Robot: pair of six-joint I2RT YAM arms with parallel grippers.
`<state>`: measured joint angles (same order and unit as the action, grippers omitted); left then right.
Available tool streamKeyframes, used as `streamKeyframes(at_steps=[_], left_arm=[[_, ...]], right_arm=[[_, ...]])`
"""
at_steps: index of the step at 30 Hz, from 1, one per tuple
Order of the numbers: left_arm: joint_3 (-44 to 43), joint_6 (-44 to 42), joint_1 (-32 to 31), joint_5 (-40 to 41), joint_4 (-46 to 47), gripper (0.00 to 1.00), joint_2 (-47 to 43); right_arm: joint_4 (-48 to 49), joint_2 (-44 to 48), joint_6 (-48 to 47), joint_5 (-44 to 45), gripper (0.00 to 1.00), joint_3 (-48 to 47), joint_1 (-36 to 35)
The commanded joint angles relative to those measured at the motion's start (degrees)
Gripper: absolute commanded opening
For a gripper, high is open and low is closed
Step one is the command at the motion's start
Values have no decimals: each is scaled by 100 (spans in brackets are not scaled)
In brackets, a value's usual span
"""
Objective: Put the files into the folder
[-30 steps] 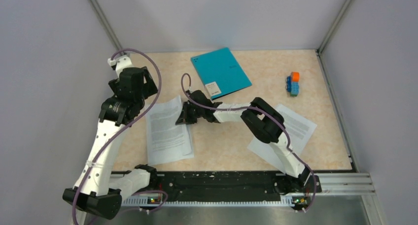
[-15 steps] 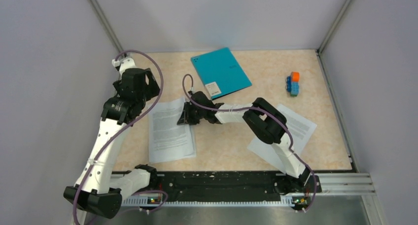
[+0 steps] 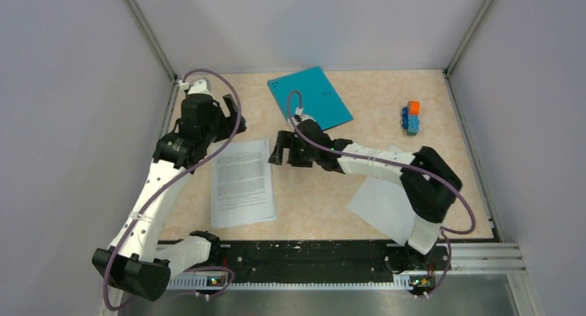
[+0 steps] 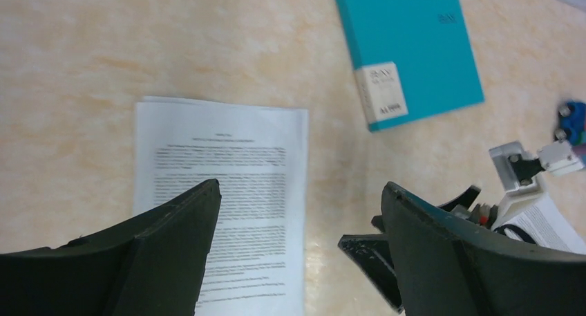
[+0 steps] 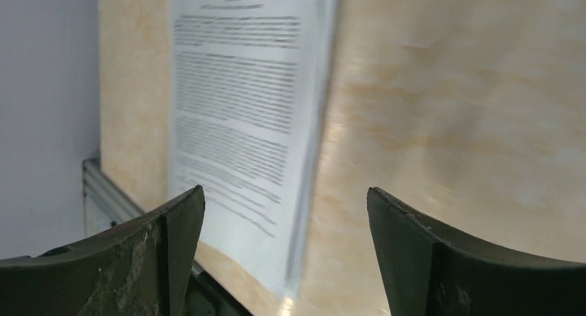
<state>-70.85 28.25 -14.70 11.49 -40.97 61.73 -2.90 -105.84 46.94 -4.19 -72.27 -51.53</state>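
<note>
Our right end effector [image 3: 280,150] has slid clear of the files [image 3: 242,181]; it and the left end effector [image 4: 300,191] gape empty, the folder [image 3: 311,98] seemingly unopened.

An orange-and-blue block stack [image 3: 411,117] sits on the beige table [image 3: 311,205].

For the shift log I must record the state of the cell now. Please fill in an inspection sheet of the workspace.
Surface: beige table, nothing spilled.
Job's things: files lie flat at left; one more sheet at right, partly under the right arm. Folder closed, at the far side.
Clutter: orange-and-blue block stack at far right.
Grippers: left gripper jaws open, empty; right gripper jaws open, empty, between files and folder.
Cables: purple cables loop along both arms; no snag seen.
Surroundings: grey walls; metal rail at near edge.
</note>
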Motion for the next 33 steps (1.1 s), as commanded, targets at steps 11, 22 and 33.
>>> streamKeyframes(at_steps=[11,22,33], left_arm=[[-121,412,-2645,-2581,2644,91,3063],[-1790,146,-3424,-3523,2727,93,5423],[-1784,11,-3487,-3236,2628,93,5780]], right_arm=[[-2764,5033,136,2116,98,3639,2853],[-3442,6058,547,2151,99,4405,5201],[-2344,5737,385,1067,99,5165,6832]])
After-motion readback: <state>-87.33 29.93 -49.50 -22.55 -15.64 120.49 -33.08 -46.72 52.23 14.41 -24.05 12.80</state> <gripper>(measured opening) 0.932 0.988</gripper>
